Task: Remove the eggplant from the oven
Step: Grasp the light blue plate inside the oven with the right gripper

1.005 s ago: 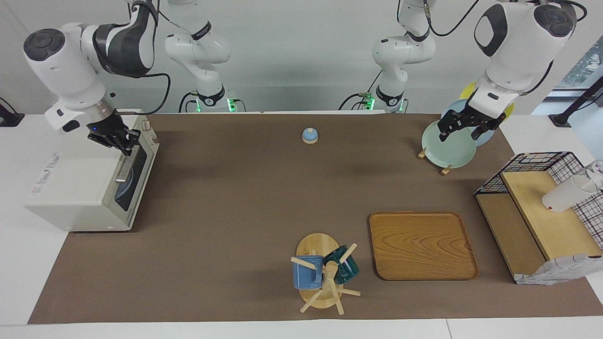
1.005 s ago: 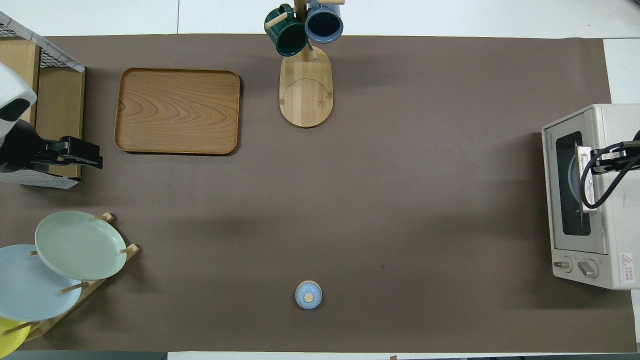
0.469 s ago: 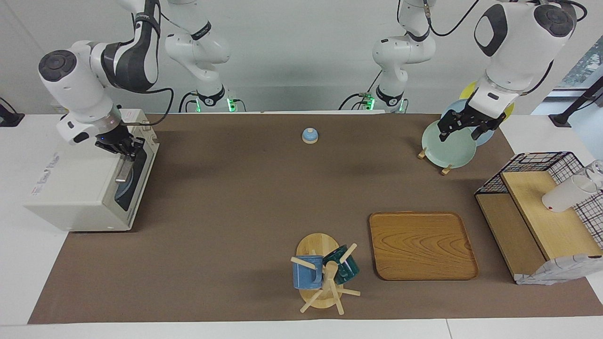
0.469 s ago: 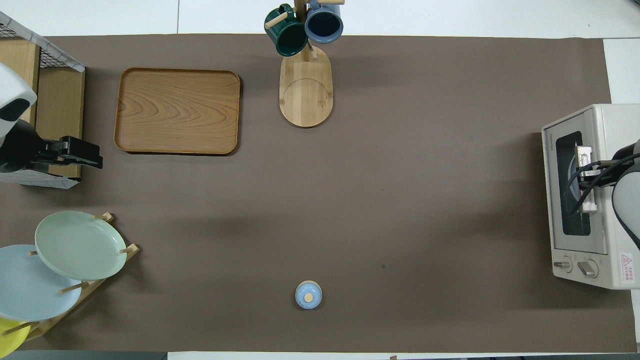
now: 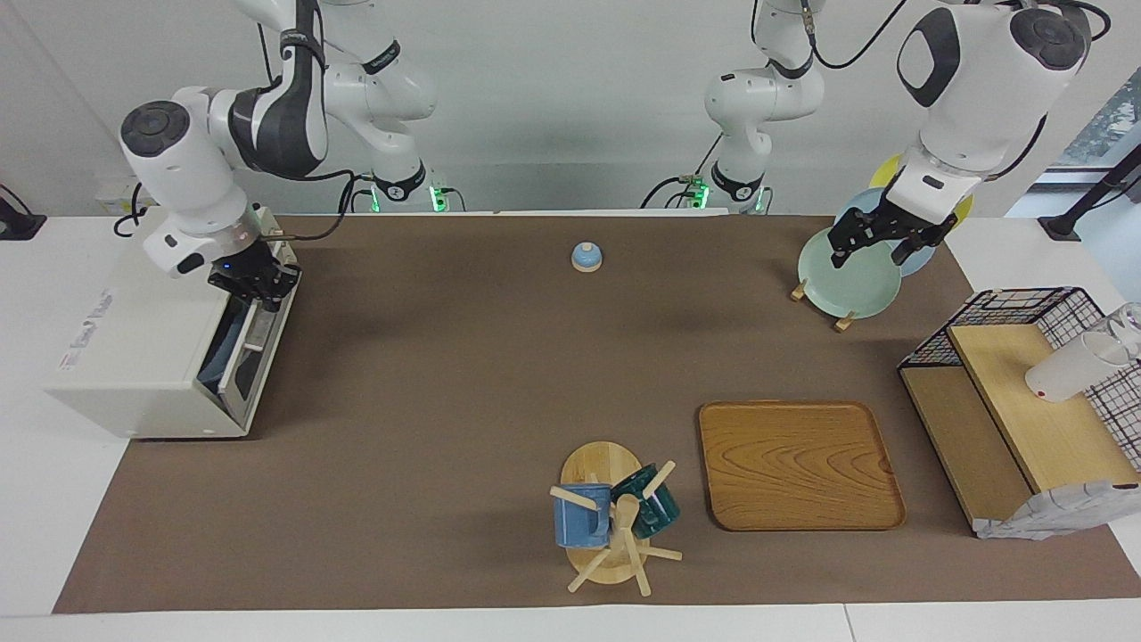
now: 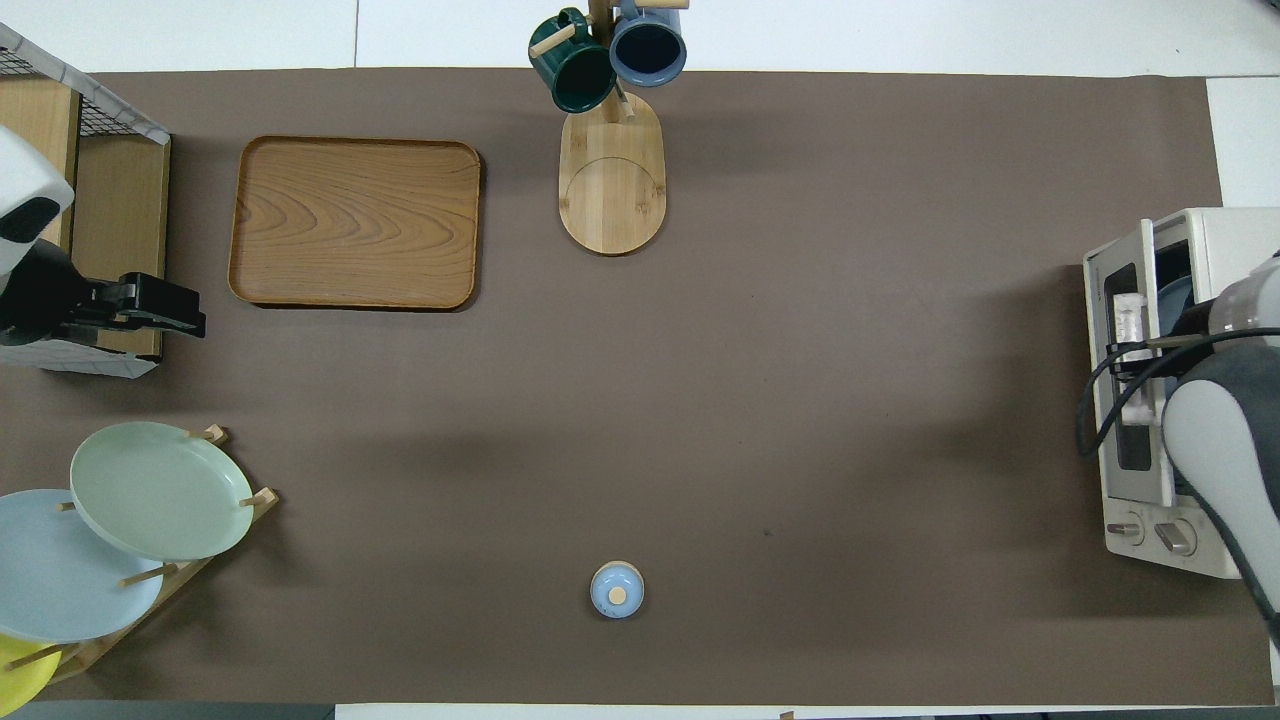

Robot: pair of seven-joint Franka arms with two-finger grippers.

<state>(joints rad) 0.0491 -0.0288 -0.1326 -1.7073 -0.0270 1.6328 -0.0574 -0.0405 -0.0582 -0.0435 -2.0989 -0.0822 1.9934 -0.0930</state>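
From my desk, the facing view, left to right. Oven [image 5: 143, 357] at the right arm's end of the table, door [image 5: 245, 343] tilted partly down. Right gripper [image 5: 258, 287] sits at the door's top edge, fingertips shut, not gripping the handle [image 5: 252, 334]. Through the gap I make out only a blue plate [image 6: 1178, 296] — the eggplant I cannot see. Small blue lid [image 5: 586, 257] mid-table, near the robots. Mug tree [image 5: 615, 522] with two mugs, then a bare wooden tray [image 5: 798, 465]. Left gripper [image 5: 869, 250] hangs over the plate rack [image 5: 847, 281], jaws apart, holding nothing — that arm waits. Wire shelf [image 5: 1016, 401] holds a white cup [image 5: 1070, 366], partly cut off.
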